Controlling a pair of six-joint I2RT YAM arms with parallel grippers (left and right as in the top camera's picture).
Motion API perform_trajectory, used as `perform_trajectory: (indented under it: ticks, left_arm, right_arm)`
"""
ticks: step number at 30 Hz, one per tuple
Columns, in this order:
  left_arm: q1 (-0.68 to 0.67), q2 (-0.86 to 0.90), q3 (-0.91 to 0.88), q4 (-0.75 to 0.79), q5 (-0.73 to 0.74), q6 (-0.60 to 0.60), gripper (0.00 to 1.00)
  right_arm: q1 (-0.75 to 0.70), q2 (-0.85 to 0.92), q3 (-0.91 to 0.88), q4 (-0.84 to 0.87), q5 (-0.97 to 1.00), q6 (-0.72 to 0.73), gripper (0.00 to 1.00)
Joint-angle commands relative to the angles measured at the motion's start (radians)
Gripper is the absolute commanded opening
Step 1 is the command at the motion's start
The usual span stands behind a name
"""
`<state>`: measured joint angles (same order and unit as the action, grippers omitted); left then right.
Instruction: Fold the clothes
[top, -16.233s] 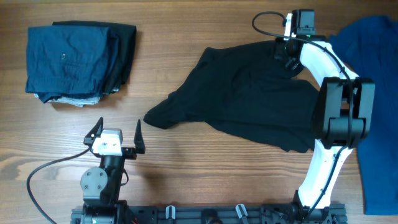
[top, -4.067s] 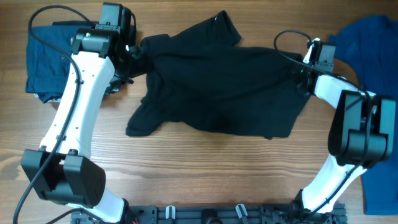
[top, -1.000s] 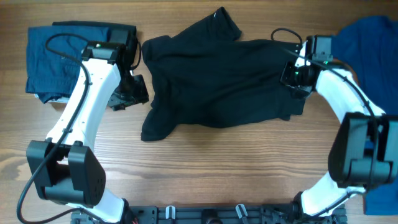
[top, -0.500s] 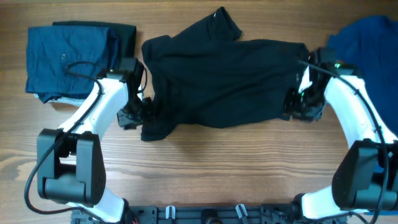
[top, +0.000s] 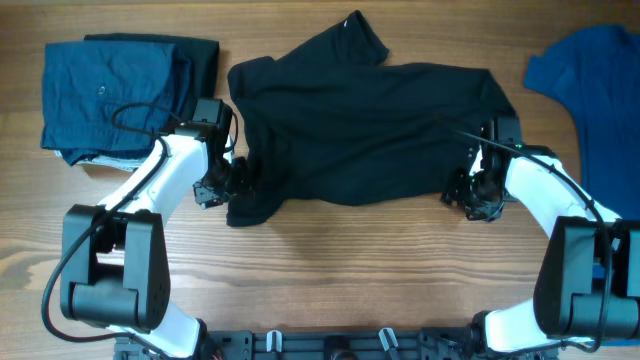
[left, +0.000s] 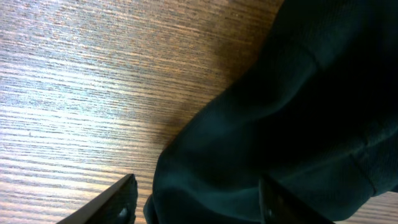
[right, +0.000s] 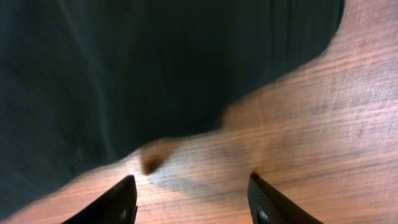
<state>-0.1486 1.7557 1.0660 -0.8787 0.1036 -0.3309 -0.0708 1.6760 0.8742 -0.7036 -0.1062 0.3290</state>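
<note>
The clothes in play are a black shirt (top: 360, 120) lying spread and rumpled across the middle of the table, one sleeve (top: 355, 40) pointing to the far edge. My left gripper (top: 222, 185) sits at the shirt's lower-left corner. In the left wrist view this gripper (left: 199, 202) is open, with a fold of black fabric (left: 292, 124) lying loose between the jaws. My right gripper (top: 470, 195) is at the shirt's lower-right hem. In the right wrist view it (right: 193, 199) is open over bare wood, with the shirt's edge (right: 155, 68) just beyond the fingertips.
A folded stack of navy garments (top: 115, 95) lies at the far left, close behind the left arm. A bright blue garment (top: 600, 110) covers the table's right side. Bare wood runs along the near edge in front of the shirt.
The left gripper moved slightly across to the lower-left corner, and the right slid toward the near edge along the shirt's side to the lower-right hem. The right jaws opened wider and the shirt's right side now lies spread out.
</note>
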Motion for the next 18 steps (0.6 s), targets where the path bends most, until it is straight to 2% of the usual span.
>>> perform_trajectory:
  ticks: [1,8,18]
  left_arm:
    - [0.008,0.007,-0.008,0.004,0.012,0.009,0.64]
    - [0.008,0.007,-0.008,0.005,0.012,0.009,0.66]
    - [0.008,0.007,-0.008,0.003,0.012,0.009,0.67]
  right_arm:
    - [0.000,0.002,-0.010,0.038,0.062,0.010,0.58]
    - [0.000,0.002,-0.010,0.051,0.109,0.011,0.58]
    - [0.000,0.003,-0.012,0.162,0.106,0.011,0.59]
